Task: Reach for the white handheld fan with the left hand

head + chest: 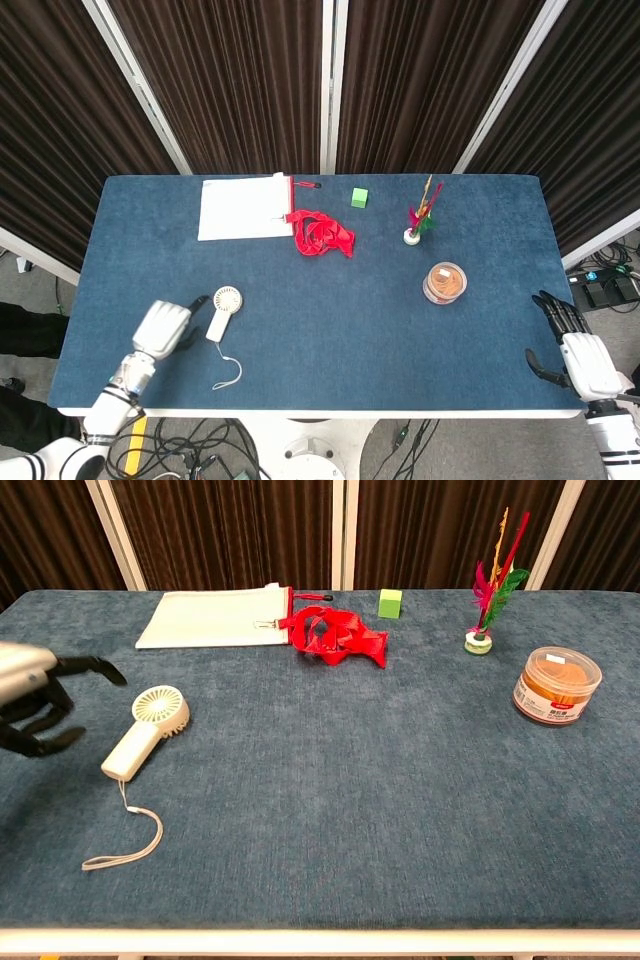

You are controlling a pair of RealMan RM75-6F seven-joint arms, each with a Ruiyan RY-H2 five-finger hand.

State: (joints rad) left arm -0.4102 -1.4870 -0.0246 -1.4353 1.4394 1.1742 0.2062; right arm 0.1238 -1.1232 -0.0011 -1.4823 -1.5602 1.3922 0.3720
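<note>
Reach unfinished | your left hand [163,326], fingers apart and empty, sits at nine o'clock of the white plastic handheld fan [221,309], not touching | close in, grasp the handle.

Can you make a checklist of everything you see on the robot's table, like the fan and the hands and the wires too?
Surface: blue cloth table, flat.
Job's things: white handheld fan lying flat, its strap trailing toward the near edge.
Clutter: white pouch, red strap bundle, green cube, feather shuttlecock, round tub.
Hands: left hand beside the fan, fingers apart, not touching it; right hand off the table's edge, fingers spread, holding nothing.
Cables: loose cables on the floor under the table.
Surroundings: dark curtains behind.
</note>
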